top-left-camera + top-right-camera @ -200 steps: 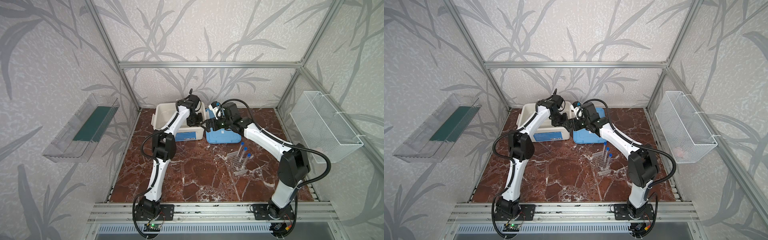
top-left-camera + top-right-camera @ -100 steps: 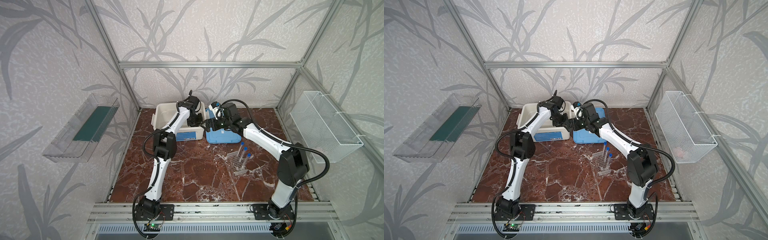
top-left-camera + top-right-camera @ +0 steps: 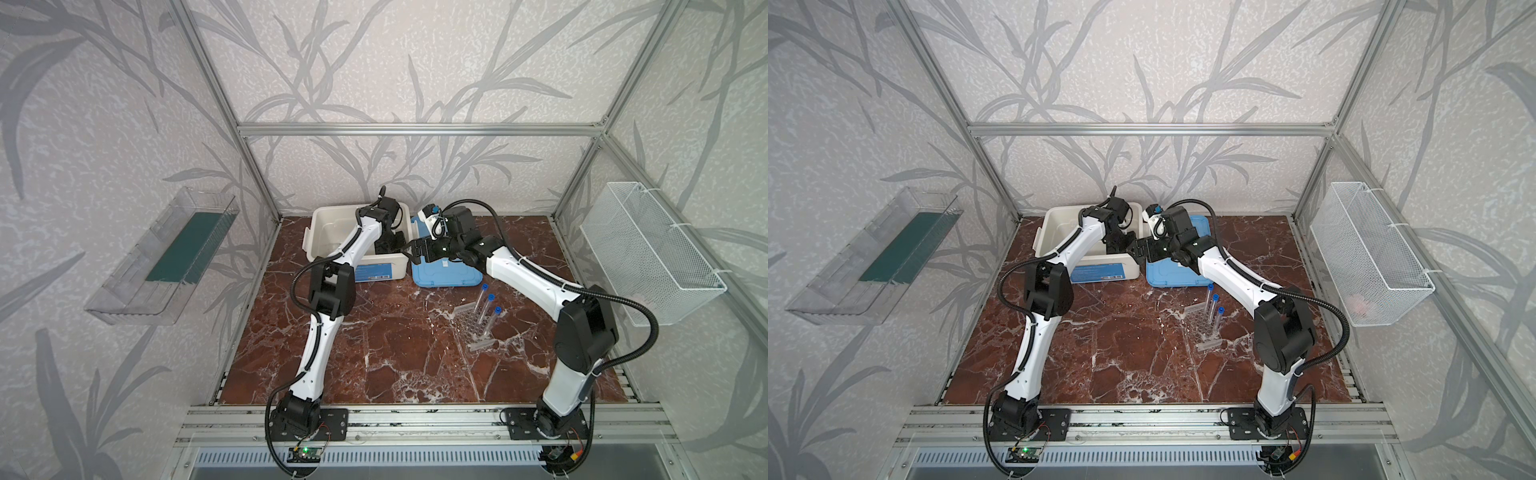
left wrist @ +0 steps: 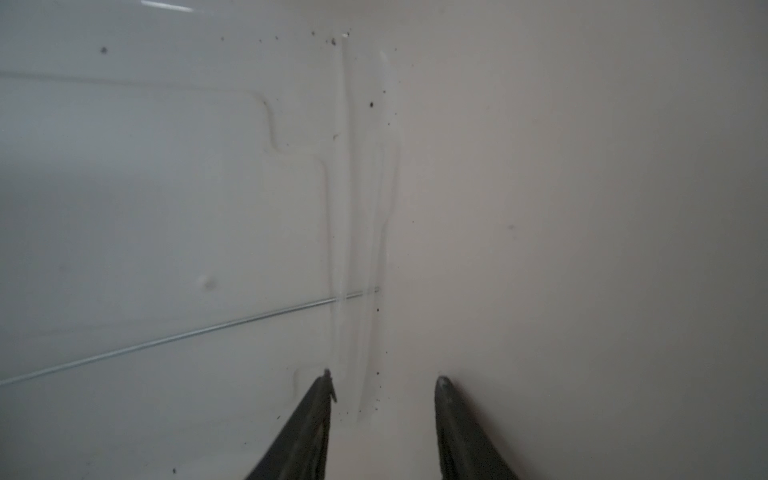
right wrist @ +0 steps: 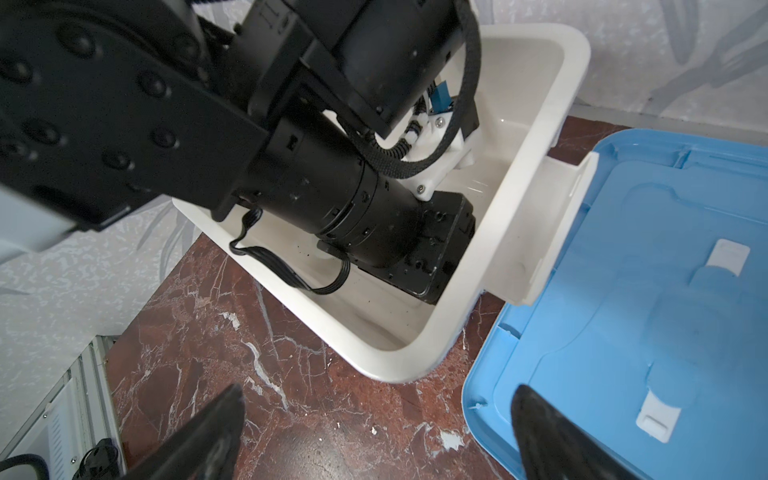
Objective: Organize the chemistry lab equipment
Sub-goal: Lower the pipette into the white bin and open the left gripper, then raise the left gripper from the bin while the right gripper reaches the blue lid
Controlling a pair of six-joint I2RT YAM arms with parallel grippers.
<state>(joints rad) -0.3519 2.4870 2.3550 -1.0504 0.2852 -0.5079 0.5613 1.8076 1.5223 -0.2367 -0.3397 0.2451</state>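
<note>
My left gripper point(image 4: 384, 376) reaches down into the white tub point(image 3: 332, 214), jaws open with nothing between them. Just ahead of its fingertips a clear pipette point(image 4: 365, 187) lies on the tub floor beside the wall. A thin glass rod point(image 4: 187, 334) lies across the floor and crosses it. My right gripper point(image 5: 378, 390) hangs wide open and empty over the bare table, between the tub's corner point(image 5: 415, 365) and the blue lid point(image 5: 644, 270). In both top views, three blue-capped test tubes point(image 3: 484, 307) point(image 3: 1213, 311) lean in the clear rack point(image 3: 473, 328) at mid right.
The blue lid point(image 3: 446, 274) lies flat to the right of the tub. A white wire basket point(image 3: 648, 253) hangs on the right wall and a clear shelf point(image 3: 166, 257) on the left wall. The left arm's wrist fills the tub's near right corner.
The left gripper's jaws have parted inside the tub. Both arms stand almost where they were.
</note>
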